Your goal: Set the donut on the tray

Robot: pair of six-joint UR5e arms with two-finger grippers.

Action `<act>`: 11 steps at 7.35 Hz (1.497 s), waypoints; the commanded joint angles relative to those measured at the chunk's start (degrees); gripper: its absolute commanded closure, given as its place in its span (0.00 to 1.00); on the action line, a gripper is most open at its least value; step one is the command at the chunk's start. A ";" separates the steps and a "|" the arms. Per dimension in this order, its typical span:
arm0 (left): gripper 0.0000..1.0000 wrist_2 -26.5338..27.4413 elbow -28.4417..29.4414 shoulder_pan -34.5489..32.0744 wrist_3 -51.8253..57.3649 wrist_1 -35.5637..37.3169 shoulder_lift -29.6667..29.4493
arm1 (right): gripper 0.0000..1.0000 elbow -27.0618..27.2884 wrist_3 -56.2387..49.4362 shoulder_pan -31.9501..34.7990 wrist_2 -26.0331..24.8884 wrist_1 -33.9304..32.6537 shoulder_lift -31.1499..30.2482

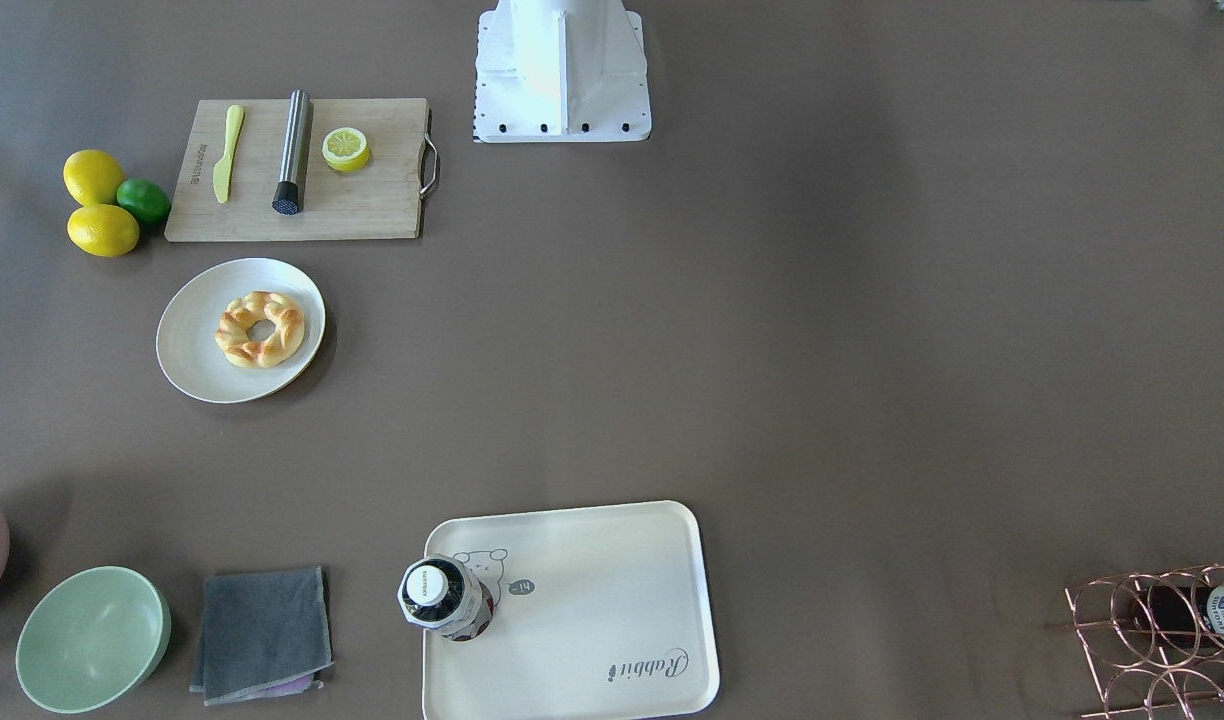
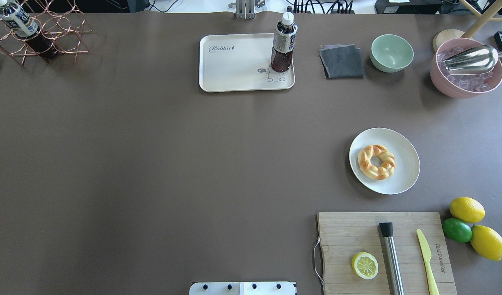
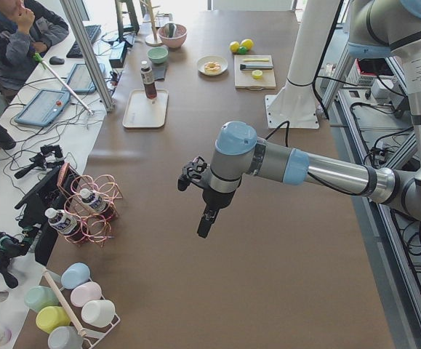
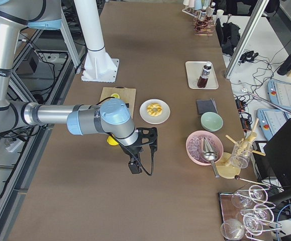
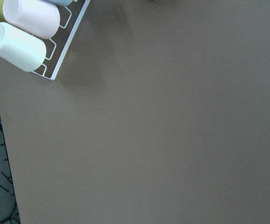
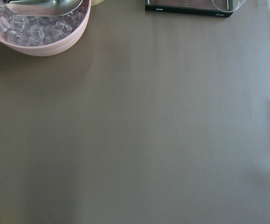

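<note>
The golden-brown braided donut lies on a round off-white plate on the robot's right side; it also shows in the overhead view. The cream tray with the bear print and "Rabbit" lettering sits at the table's far edge, with a dark drink bottle standing on its corner. My left gripper shows only in the exterior left view, far off near the cup rack. My right gripper shows only in the exterior right view, near the ice bowl. I cannot tell whether either is open or shut.
A wooden cutting board holds a lemon half, a metal muddler and a yellow knife. Lemons and a lime lie beside it. A green bowl, grey cloth, pink ice bowl and copper bottle rack line the far edge.
</note>
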 commanded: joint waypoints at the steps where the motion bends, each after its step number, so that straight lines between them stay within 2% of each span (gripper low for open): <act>1: 0.02 0.03 -0.13 -1.43 0.00 -0.06 0.43 | 0.00 0.05 0.00 0.00 0.27 0.06 0.07; 4: 0.02 0.47 -0.22 -1.61 0.09 -0.15 0.78 | 0.00 0.05 0.00 0.00 0.53 -0.02 -0.10; 6: 0.12 0.39 -0.31 -1.70 -0.96 -0.15 1.31 | 0.00 0.49 0.00 0.00 0.53 0.15 -0.54; 8: 0.04 0.04 -0.66 -1.70 -1.14 -0.15 1.31 | 0.00 0.84 0.53 0.00 0.53 0.06 -0.63; 11: 0.04 -0.14 -0.84 -1.61 -0.62 0.02 1.40 | 0.00 0.84 -0.08 -0.17 0.36 0.06 -0.63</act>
